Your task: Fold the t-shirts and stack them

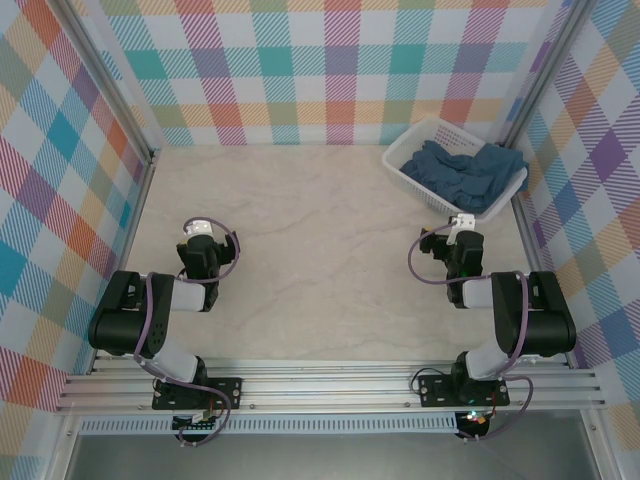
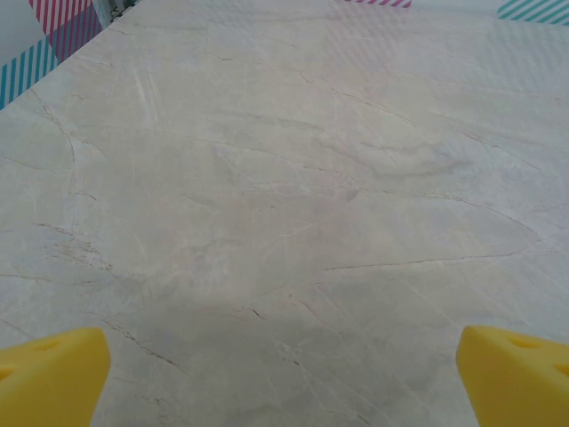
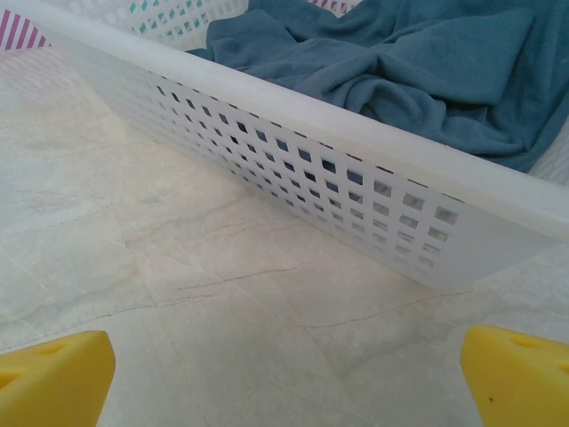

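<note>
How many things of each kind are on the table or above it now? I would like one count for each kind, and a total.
white mesh basket: 1
heap of dark blue t-shirts in the basket: 1 (the number of shirts in it cannot be told)
open grippers: 2, the left gripper and the right gripper
Total: 4

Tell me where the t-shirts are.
The t-shirts lie in the white mesh basket at the far right corner of the table in the top view, just beyond the right gripper.

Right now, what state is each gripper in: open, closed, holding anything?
Left gripper: jaws open, holding nothing.
Right gripper: jaws open, holding nothing, facing the basket of t-shirts.
</note>
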Controlling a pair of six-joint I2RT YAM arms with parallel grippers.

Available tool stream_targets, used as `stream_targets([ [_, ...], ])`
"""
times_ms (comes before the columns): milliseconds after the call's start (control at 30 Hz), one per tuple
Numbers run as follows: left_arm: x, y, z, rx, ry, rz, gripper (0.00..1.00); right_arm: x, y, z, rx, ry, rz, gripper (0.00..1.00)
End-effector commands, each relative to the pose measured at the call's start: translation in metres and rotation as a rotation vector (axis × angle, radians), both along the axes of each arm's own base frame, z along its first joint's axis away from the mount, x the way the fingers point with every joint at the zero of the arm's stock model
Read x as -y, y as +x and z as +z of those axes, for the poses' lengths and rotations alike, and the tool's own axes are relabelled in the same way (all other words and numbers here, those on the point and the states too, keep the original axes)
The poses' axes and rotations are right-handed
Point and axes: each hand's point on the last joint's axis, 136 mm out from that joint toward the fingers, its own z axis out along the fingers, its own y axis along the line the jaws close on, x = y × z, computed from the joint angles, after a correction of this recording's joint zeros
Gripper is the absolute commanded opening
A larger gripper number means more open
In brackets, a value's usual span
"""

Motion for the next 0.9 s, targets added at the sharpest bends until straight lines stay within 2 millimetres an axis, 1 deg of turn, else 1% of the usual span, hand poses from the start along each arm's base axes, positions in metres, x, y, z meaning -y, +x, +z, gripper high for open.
stream_targets([
  [0, 0.001, 0.003, 0.007, 0.025, 0.011, 0.0, 1.0, -0.003, 0.005, 0.011, 0.043, 0.006, 0.004, 1.0],
  [333, 0.001, 0.002, 0.008, 0.027, 0.011, 0.001, 1.0, -0.003, 0.005, 0.011, 0.042, 0.005, 0.004, 1.0],
  [433, 0.004, 0.0, 0.014, 0.033, 0.013, -0.018, 1.0, -0.008, 0.002, 0.019, 0.065, -0.002, 0.031, 1.0],
  [467, 0.007, 0.0, 0.022, 0.033, 0.027, -0.027, 1.0, -0.01, 0.001, 0.028, 0.08, -0.017, 0.033, 1.0],
  [500, 0.009, -0.002, 0.032, 0.032, 0.055, -0.019, 1.0, -0.006, -0.001, 0.035, 0.077, -0.043, -0.008, 1.0],
  [533, 0.011, -0.005, 0.046, 0.038, 0.089, -0.006, 1.0, -0.005, -0.003, 0.047, 0.069, -0.059, -0.034, 1.0],
  [600, 0.018, -0.007, 0.084, 0.138, 0.107, 0.002, 1.0, 0.002, -0.002, 0.078, 0.077, -0.041, -0.098, 1.0],
  [667, 0.029, -0.004, 0.138, 0.27, 0.127, -0.007, 1.0, 0.004, 0.006, 0.128, 0.141, 0.0, -0.132, 1.0],
  [700, 0.036, 0.0, 0.165, 0.325, 0.134, -0.018, 1.0, 0.009, 0.01, 0.148, 0.141, 0.046, -0.178, 1.0],
  [733, 0.039, 0.005, 0.197, 0.388, 0.077, 0.005, 1.0, 0.013, 0.016, 0.163, 0.1, 0.101, -0.214, 1.0],
  [767, 0.028, 0.009, 0.218, 0.387, -0.066, 0.118, 1.0, 0.013, 0.023, 0.171, 0.019, 0.183, -0.227, 1.0],
  [800, 0.014, 0.009, 0.224, 0.316, -0.208, 0.249, 1.0, 0.02, 0.024, 0.176, -0.051, 0.244, -0.297, 1.0],
  [833, -0.001, -0.001, 0.219, 0.167, -0.328, 0.398, 1.0, 0.033, 0.026, 0.175, -0.099, 0.331, -0.425, 1.0],
  [867, -0.008, 0.0, 0.213, 0.032, -0.364, 0.432, 1.0, 0.03, 0.037, 0.178, -0.146, 0.41, -0.386, 1.0],
])
